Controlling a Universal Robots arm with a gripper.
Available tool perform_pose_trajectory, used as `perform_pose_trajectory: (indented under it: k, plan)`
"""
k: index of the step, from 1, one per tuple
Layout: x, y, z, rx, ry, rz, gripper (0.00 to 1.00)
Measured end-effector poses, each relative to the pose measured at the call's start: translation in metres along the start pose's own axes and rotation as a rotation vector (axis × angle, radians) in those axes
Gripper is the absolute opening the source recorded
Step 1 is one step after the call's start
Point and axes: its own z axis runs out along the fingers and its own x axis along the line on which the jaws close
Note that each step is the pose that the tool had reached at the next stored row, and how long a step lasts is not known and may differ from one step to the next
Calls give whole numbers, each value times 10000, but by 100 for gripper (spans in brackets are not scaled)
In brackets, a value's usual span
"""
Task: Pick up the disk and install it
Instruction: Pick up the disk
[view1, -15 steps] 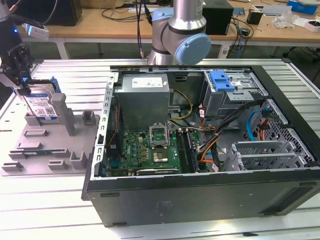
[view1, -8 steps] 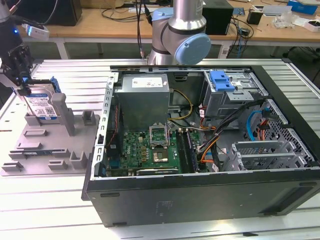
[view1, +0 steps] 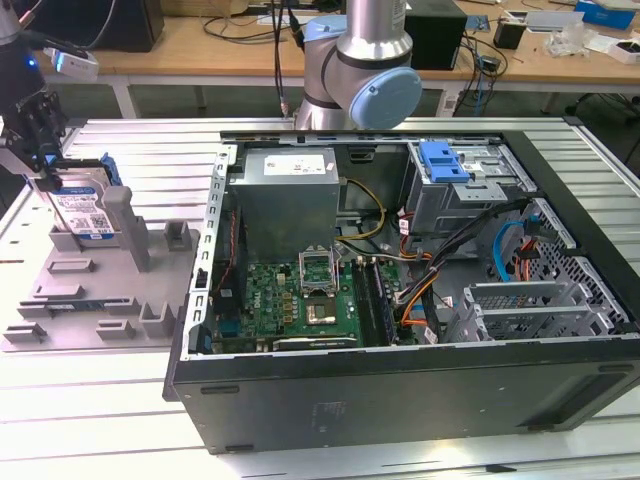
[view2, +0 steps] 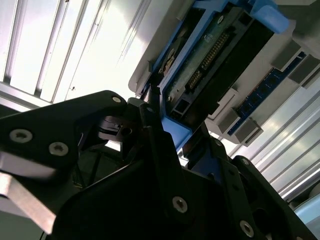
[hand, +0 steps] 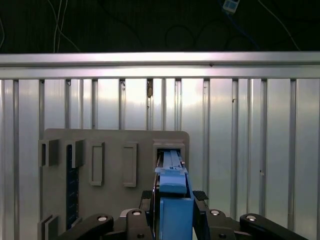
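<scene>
Disk (view1: 88, 212) stands on edge in the grey holder (view1: 70, 300), leaving its upper edge free for pinching; the gripper (hand: 174, 196) is clamped across that edge.

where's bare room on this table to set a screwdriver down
In the exterior view: bare table slats in front of the grey tray, and the strip behind it to the far edge. Crowded: the tray's slot where the gripper grips the disk, and inside the computer case.

Disk (view1: 84, 207): silver-grey drive, white-and-blue label; clipped in blue carrier frame. Stands upright on edge in a slot by the grey fixture plate's (view1: 70, 310) far edge.
</scene>
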Motion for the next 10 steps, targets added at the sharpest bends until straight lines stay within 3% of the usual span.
perform_pose_trajectory:
  k: [3,4,10]
  plan:
    - [0,0,0,0,0,-1,42]
    - [0,0,0,0,0,-1,37]
    - [0,0,0,0,0,-2,37]
